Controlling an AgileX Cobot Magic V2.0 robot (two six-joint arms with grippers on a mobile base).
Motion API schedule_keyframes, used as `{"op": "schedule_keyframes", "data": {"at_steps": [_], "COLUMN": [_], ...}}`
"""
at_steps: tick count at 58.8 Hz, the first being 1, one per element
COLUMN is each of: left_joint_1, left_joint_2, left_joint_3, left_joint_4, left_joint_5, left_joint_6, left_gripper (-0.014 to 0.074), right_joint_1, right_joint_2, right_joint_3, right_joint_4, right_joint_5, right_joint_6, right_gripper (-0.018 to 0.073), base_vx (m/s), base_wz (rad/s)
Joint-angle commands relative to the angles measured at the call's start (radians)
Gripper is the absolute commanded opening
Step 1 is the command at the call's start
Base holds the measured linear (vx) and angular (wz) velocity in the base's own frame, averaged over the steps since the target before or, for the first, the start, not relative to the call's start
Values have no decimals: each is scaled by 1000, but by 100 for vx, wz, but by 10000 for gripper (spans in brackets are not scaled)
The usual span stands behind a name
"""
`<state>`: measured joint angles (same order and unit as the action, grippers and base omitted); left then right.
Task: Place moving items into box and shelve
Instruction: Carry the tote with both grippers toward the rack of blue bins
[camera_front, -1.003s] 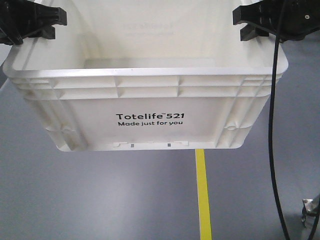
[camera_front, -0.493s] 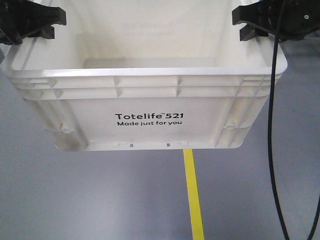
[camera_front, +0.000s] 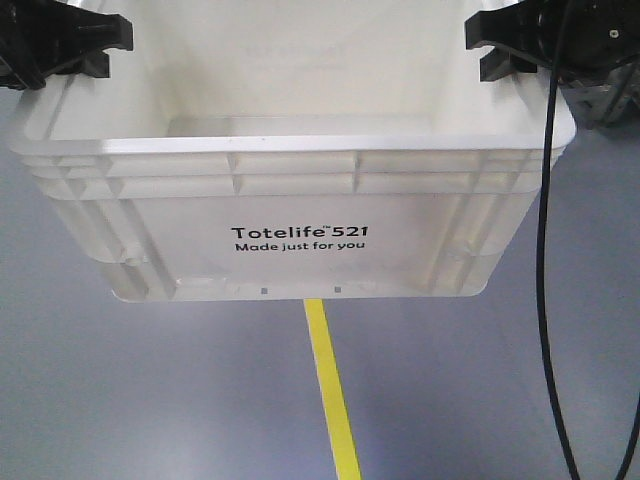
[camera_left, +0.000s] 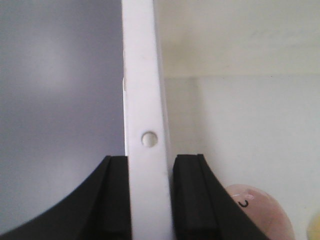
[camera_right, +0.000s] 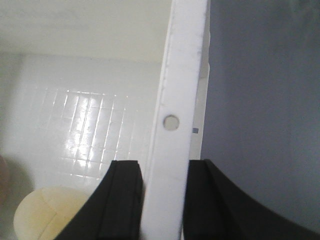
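A white plastic box (camera_front: 300, 210) marked "Totelife 521" hangs in the air over the grey floor, held by both grippers. My left gripper (camera_front: 70, 45) is shut on the box's left rim (camera_left: 147, 125), one finger outside and one inside. My right gripper (camera_front: 515, 45) is shut on the box's right rim (camera_right: 177, 115) the same way. Inside the box, a pink rounded item (camera_left: 255, 210) lies near the left gripper and a pale yellow rounded item (camera_right: 50, 215) lies near the right gripper.
A yellow floor line (camera_front: 333, 390) runs from under the box toward the bottom edge. A black cable (camera_front: 545, 250) hangs down at the right. A grey metal object (camera_front: 605, 100) shows at the right edge behind the right arm.
The floor line has shifted left and tilted under the box, and a metal object has come into view at the upper right; the base has turned. Both grips on the box are unchanged.
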<state>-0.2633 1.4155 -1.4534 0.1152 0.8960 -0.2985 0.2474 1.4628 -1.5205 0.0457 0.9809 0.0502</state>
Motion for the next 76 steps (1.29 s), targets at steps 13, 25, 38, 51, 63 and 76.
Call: {"op": "schedule_keyframes", "data": {"at_steps": [13,25,38,51,63,76], "left_joint_1": [0,0,0,0,0,0], "left_joint_2": [-46,-46,-46,-46,-46,-46], "left_joint_3": [-44,-44,-44,-44,-44,-44], "left_joint_4": [42,42,42,42,42,42], "left_joint_5": [-147,-146,-146,-147,-146,-147], "left_joint_6": [0,0,0,0,0,0], "left_gripper": [-22,-22,-22,-22,-22,-22], "right_joint_1": [-6,-6,-6,-6,-6,-6], "right_joint_2": [-53,-53,-53,-53,-53,-53], "right_joint_3": [-45,-45,-45,-45,-45,-45], "right_joint_4": [12,12,12,12,12,12], "right_joint_5": [-125,-124,-124,-124,-124,-124], "right_joint_6": [-15,-15,-15,-15,-15,-15], "right_gripper": [-13,-13,-13,-13,-13,-13], "base_vx": [59,57,53,50,46,42], "base_wz": [-36,-41,-51,-62,-72,-75]}}
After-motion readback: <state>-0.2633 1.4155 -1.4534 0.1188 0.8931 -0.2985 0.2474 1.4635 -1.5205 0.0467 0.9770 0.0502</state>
